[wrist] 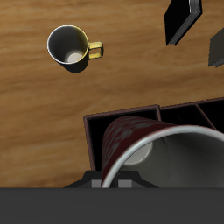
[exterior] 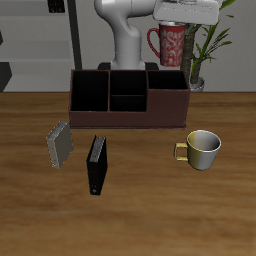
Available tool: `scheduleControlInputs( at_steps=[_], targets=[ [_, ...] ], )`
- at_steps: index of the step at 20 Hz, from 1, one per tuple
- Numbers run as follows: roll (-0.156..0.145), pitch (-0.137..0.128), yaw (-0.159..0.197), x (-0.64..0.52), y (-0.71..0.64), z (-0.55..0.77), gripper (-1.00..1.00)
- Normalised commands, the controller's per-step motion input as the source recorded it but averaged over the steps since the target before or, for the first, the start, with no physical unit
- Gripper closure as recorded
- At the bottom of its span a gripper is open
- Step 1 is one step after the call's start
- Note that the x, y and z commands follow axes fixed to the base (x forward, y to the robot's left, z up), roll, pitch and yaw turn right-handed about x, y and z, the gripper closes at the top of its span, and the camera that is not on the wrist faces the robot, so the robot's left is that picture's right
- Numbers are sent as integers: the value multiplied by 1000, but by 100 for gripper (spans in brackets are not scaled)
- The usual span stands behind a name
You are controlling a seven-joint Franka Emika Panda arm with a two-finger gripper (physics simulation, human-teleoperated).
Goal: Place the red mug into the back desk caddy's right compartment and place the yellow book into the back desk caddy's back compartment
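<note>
Gripper [exterior: 172, 24] jaws pinch the mug [exterior: 167, 46] above the caddy's [exterior: 128, 115] right compartment [wrist: 122, 131]; centre it, then lower upright.

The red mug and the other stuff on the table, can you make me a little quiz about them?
1. True or false: the red mug is held in the air above the back desk caddy.
2. What stands on the table nearest the yellow book? A) the black book B) the yellow-gold mug
3. Fill in: the gripper holds the red mug by its ____.

Key: 1 true; 2 A; 3 rim.
</note>
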Motion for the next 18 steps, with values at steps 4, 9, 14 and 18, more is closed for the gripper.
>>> scheduleControlInputs(
  at_steps=[4,9,14,18],
  targets=[
    [-20,8,-47,-14,-15,-109,100],
    [7,20,-53,-25,42,-116,100],
    [20,-9,3,-98,246,-205,100],
    [33,29,-10,-26,176,-144,100]
  ],
)
